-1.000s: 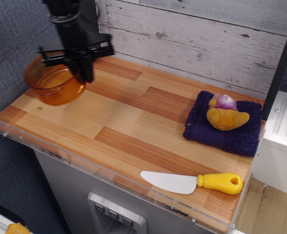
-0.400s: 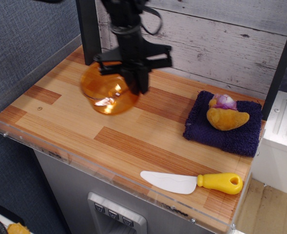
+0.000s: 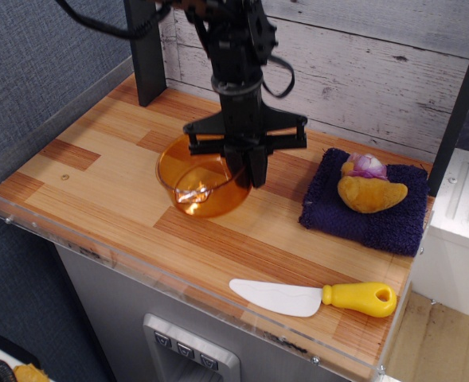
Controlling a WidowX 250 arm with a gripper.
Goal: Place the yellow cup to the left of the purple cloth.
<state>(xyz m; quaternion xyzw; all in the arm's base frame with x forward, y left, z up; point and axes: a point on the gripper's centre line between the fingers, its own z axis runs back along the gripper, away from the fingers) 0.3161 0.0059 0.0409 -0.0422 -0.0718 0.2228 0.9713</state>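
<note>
Whitewashed planks back a striped wooden desk (image 3: 99, 179). Just below and left of the pincer (image 3: 246, 155), the yellow cup (image 3: 205, 185) sits low at the desk, its right rim clenched in the jaws. The purple cloth (image 3: 377, 219), carrying a plush toy (image 3: 369, 191), lies to the pincer's right. Placement looks nearly complete; only letting go and withdrawing seem left.

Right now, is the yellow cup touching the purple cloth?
Apart. The observation.image view shows a strip of bare wooden tabletop between the yellow cup, held at its rim by the pincer, and the left edge of the purple cloth.
</note>
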